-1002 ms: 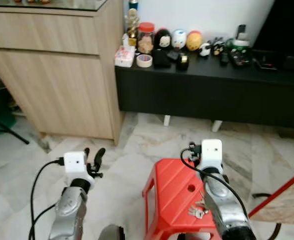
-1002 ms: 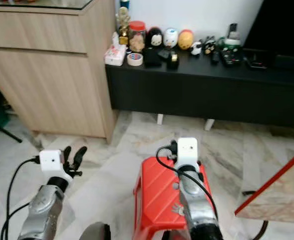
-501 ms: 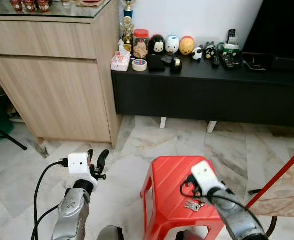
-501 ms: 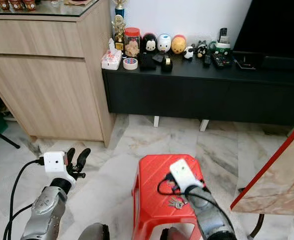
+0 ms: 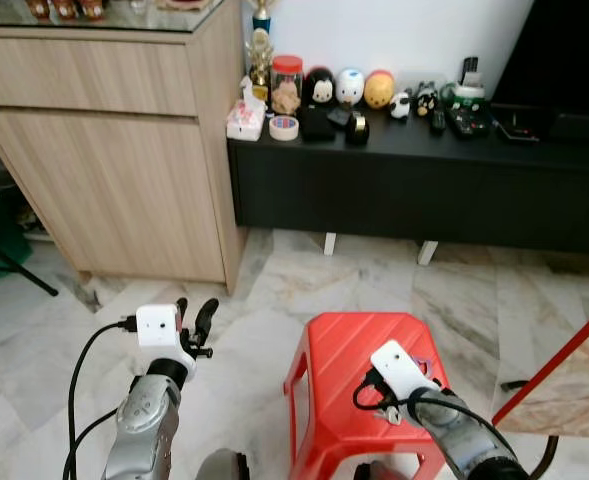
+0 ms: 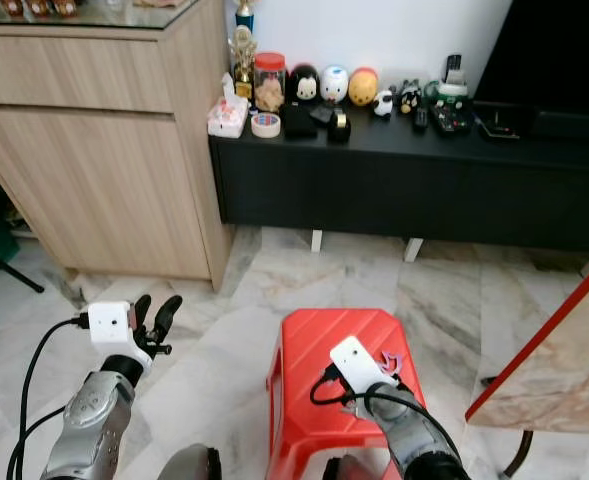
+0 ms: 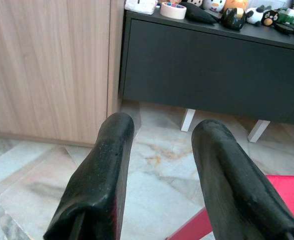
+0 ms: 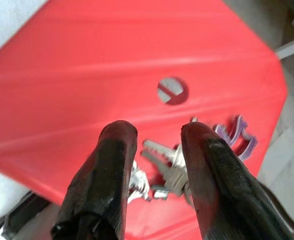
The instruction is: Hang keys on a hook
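At the lower right of the right eye view, the right gripper (image 8: 154,150) reaches down over a red plastic stool (image 6: 314,370), its jaws parted narrowly and straddling a bunch of keys (image 8: 169,167) that lies flat on the seat. In the right wrist view the silver keys fan out between the two black fingers (image 8: 112,170), their blades pointing roughly toward the small round hole (image 8: 171,91) in the seat; a purple hook lies just beside them, toward the stool's edge. Part of the bunch is hidden behind the fingers, and it cannot be told whether the pads touch the metal. In the head views the arm's white wrist camera (image 6: 356,362) covers most of the keys, leaving the purple hook (image 6: 389,360) showing.

At the lower left, the left gripper (image 5: 196,318) hangs over the marble floor (image 5: 274,300), jaws parted and holding nothing.

Beyond, a wooden cabinet (image 5: 114,150) fills the upper left, cut off at the frame's edge. A low black console (image 5: 424,190) runs along the white wall, carrying a tape roll (image 5: 284,127), a jar (image 5: 286,85), round figurines (image 5: 350,88) and remote controls (image 5: 469,120), too small to make out further.
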